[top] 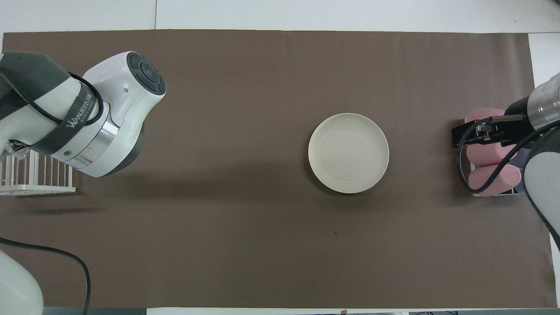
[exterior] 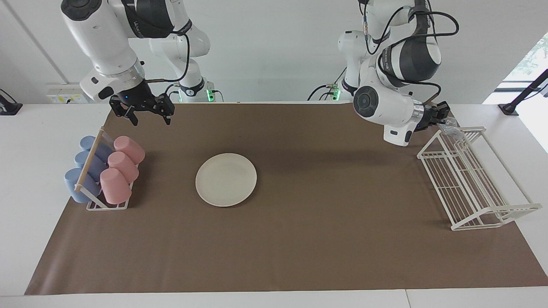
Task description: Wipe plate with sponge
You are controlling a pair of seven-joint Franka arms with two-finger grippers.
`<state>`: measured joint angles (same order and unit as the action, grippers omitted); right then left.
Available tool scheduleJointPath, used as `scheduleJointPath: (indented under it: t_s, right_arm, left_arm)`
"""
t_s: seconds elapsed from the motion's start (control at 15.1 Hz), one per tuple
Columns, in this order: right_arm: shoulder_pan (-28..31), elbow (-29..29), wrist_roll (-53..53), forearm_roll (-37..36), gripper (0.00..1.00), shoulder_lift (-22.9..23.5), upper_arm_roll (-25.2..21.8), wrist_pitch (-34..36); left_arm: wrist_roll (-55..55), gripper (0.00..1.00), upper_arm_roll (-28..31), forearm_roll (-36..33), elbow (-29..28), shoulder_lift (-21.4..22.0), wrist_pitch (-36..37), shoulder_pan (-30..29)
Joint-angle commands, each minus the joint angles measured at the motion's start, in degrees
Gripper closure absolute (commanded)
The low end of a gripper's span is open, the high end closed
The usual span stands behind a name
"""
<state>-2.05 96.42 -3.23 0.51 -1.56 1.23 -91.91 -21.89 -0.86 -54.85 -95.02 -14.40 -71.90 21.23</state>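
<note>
wall [exterior: 274,51]: plain white | table [exterior: 38,141]: white, brown mat [exterior: 325,239] over it | window [exterior: 531,60]: daylight, left arm's end

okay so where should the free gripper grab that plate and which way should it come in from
Probably by the rim. The plate lies flat on the brown mat, nothing touching it, so only its thin raised edge gives the fingers a hold. The open right gripper could come down over the edge toward the cup rack, one finger inside the rim.

The left arm [top: 87,118] band seemingly reads "WANJEED".
</note>
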Motion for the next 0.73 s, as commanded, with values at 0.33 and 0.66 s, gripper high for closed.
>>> scheduleJointPath:
  t_s: [0.33, 0.66]
  right_arm:
    - [-0.3, -0.3, -0.7, -1.1, 0.00, -0.2, 0.3, 0.5]
    - [-0.3, -0.3, -0.7, -1.2, 0.00, -0.2, 0.3, 0.2]
  left_arm:
    - [-4.4, 1.00, 1.4, -6.0, 7.0, -11.8, -8.5, -4.5]
    - [-8.6, 1.00, 1.3, -6.7, 4.7, -11.8, -12.4, -6.9]
